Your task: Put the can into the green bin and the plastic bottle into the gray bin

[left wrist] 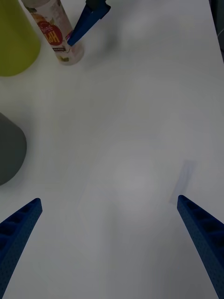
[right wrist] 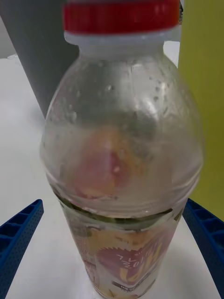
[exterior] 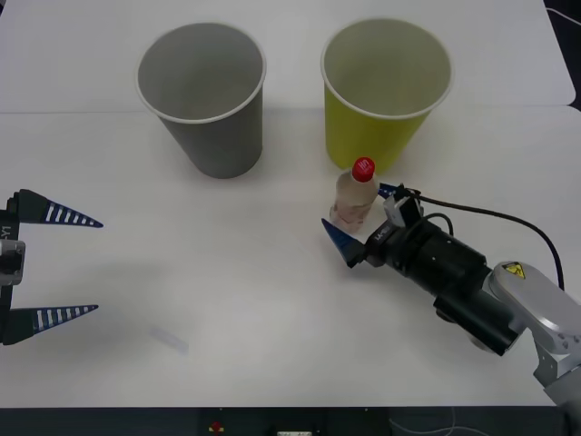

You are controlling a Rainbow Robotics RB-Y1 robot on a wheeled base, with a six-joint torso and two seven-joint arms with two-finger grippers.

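The plastic bottle point(exterior: 356, 193) stands upright on the white table, just in front of the green bin point(exterior: 386, 86). Its red cap and printed label loom close in the right wrist view point(right wrist: 122, 154). My right gripper point(exterior: 366, 216) is open around the bottle's lower half, one blue finger point(right wrist: 18, 233) on each side with a small gap to the plastic. The gray bin point(exterior: 201, 95) stands upright to the left of the green one. My left gripper point(exterior: 77, 265) hangs open over the table's left side, holding nothing. The can is out of view.
Bare white table point(exterior: 254, 291) lies between the two arms. A small clear scrap point(exterior: 170, 339) lies flat near the left gripper. A black cable point(exterior: 490, 216) runs along the right arm. The table's far right edge point(exterior: 570, 82) is near the green bin.
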